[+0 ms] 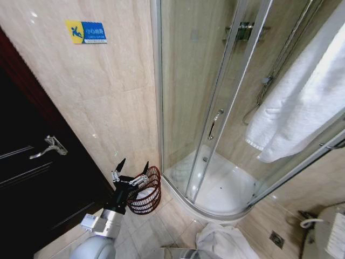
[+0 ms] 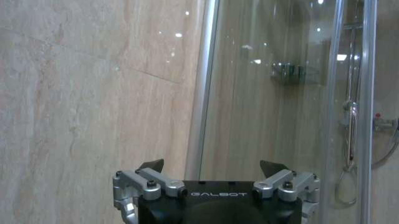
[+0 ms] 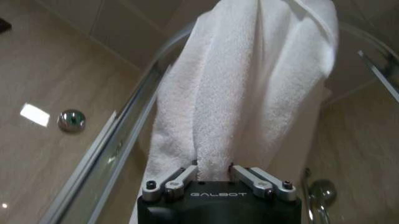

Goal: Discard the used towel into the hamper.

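White towel (image 3: pixel 243 88) hangs over shower glass, pinched at lower end betw. right gripper (image 3: pixel 214 169) fingers. Left gripper (image 1: pixel 131 171) fingers spread wide, empty, just above hamper (image 1: pixel 148 197) on floor by wall and shower corner.

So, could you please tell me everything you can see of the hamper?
The hamper is a small round reddish-brown basket of thin open-weave ribs with a rolled rim, narrower toward its base. It stands upright on the tiled floor near the wall, beside the curved shower base. Something white shows inside it. The open left gripper is in front of it in the head view; contact cannot be judged.
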Available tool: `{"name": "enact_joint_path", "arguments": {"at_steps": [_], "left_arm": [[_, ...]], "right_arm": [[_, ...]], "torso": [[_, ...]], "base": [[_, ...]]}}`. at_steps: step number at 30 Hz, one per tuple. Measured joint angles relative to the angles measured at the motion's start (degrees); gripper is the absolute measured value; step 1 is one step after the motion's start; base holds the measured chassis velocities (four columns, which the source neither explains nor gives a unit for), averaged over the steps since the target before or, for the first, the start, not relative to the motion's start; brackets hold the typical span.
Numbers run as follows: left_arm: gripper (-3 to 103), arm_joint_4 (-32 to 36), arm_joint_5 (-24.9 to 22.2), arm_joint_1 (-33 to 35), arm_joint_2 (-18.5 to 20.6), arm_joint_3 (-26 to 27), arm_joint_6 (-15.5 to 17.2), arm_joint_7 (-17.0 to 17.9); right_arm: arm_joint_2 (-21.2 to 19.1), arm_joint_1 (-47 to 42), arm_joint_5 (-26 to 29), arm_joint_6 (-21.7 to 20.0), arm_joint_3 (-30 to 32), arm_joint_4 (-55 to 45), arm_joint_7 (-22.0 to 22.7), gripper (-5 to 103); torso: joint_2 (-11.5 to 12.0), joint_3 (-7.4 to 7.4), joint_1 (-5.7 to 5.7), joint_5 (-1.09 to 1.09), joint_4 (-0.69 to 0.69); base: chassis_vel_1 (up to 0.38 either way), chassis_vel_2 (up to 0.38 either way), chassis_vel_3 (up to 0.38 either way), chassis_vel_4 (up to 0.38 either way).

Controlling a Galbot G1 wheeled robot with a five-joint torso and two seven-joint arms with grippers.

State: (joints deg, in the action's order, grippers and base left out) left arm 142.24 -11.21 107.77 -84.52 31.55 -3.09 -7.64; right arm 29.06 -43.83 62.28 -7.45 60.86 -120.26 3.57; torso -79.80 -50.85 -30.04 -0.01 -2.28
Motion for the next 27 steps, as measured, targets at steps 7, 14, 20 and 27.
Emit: {"name": "enact_joint_path", "arguments": {"at_steps": [7,14,20,27], "left_arm": [[100,0.0,0.0,0.0,0.0,0.0,0.0,0.0],[100,0.0,0.0,0.0,0.0,0.0,0.0,0.0],[100,0.0,0.0,0.0,0.0,0.0,0.0,0.0],[100,0.0,0.0,0.0,0.0,0.0,0.0,0.0]], "right_arm": [[5.4,-11.8,-2.5,1.9,6.5,-3.9,0.2,11],[9.8,-15.5,-8.0,3.8,7.5,-4.8,-0.7,11],[15.3,-20.5,-14.3,7.4,8.9,-5.6,-2.1,11],[22.9,-26.7,-19.0,12.3,9.4,-6.1,-2.9,11]], "torso": [[0.0,-0.01,0.0,0.03,0.0],[0.0,-0.01,0.0,0.02,-0.01],[0.0,-0.01,0.0,0.0,0.0],[0.0,-0.01,0.0,-0.01,0.0]], "base": [[0.0,0.0,0.0,0.0],[0.0,0.0,0.0,0.0],[0.0,0.0,0.0,0.0],[0.0,0.0,0.0,0.0]]}}
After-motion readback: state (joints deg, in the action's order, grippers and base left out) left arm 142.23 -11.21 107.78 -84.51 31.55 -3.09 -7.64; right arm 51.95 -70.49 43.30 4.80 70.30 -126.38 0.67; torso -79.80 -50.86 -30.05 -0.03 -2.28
